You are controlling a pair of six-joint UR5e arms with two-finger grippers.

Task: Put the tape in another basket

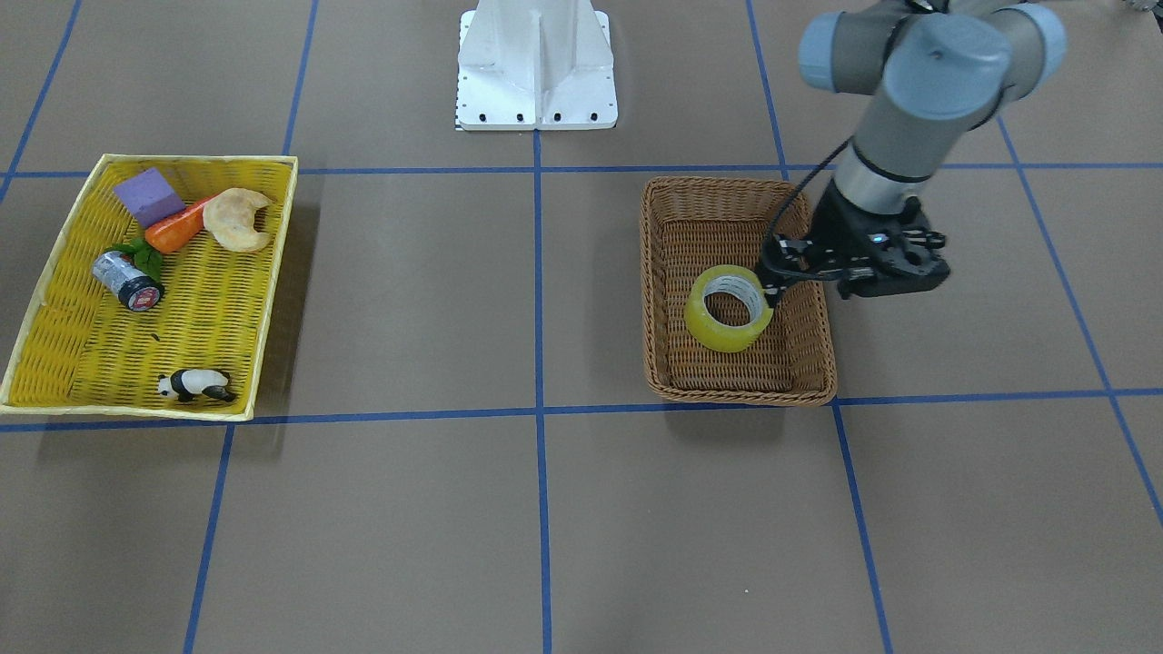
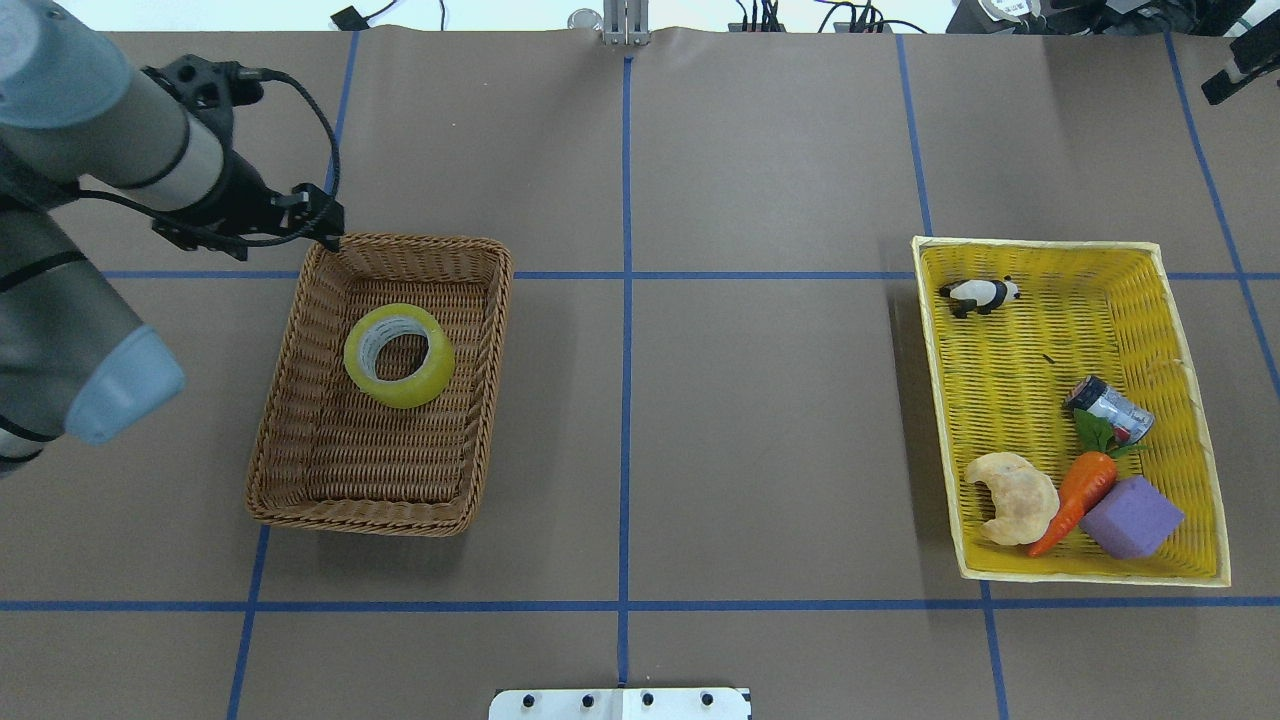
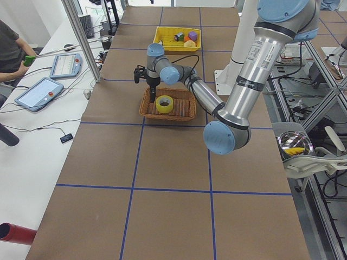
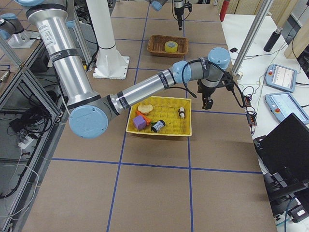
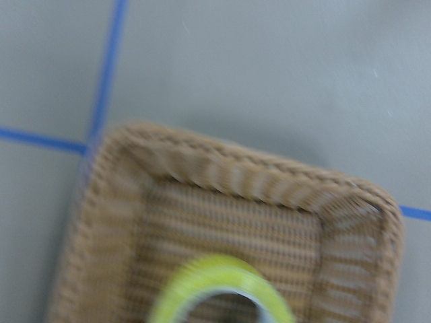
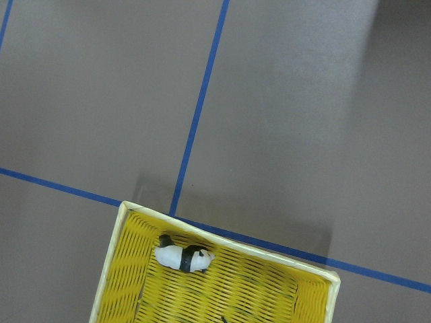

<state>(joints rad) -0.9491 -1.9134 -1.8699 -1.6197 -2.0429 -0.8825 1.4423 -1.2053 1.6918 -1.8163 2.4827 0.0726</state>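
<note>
The tape [image 1: 700,320], a wide yellow-green roll with a whitish core, lies flat in the far half of the brown wicker basket [image 1: 738,396]. It also shows in the overhead view [image 2: 400,393] and, blurred, in the left wrist view [image 5: 215,272]. My left gripper [image 1: 772,272] hangs tilted over the basket's far corner on my left [image 2: 325,225]. Its jaws look open and empty, just beside the roll. My right gripper [image 4: 206,103] shows only in the exterior right view, beyond the yellow tray; it is open.
The shallow yellow tray [image 2: 940,400] on my right holds a toy panda [image 2: 980,294], a silver can [image 2: 1110,408], a carrot [image 2: 1075,495], a purple block [image 2: 1130,517] and a bread piece [image 2: 1012,498]. The robot base [image 1: 536,73] stands at the table's near edge.
</note>
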